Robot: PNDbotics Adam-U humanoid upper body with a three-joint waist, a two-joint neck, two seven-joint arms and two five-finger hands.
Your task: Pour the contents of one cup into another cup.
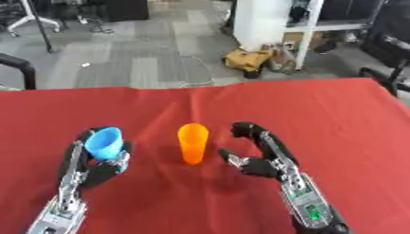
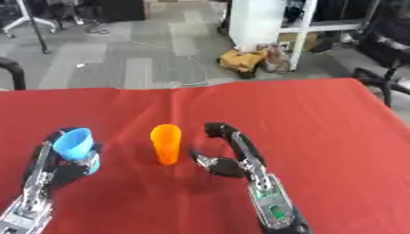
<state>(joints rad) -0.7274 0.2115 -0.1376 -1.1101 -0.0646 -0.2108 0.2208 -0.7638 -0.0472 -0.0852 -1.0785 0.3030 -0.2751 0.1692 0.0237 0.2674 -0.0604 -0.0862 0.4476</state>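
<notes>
My left hand (image 1: 96, 167) is curled round the blue cup (image 1: 104, 142). The orange cup (image 1: 192, 143) stands mid-cloth (upright), beside my spread right hand (image 1: 260, 160). I might knock it over.

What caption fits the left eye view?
Left hand holds blue cup; right hand open beside upright orange cup on red cloth.

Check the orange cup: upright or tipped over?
Upright. The orange cup stands on the red cloth, mouth up, apart from the right robot hand beside it. Its contents cannot be seen.
</notes>
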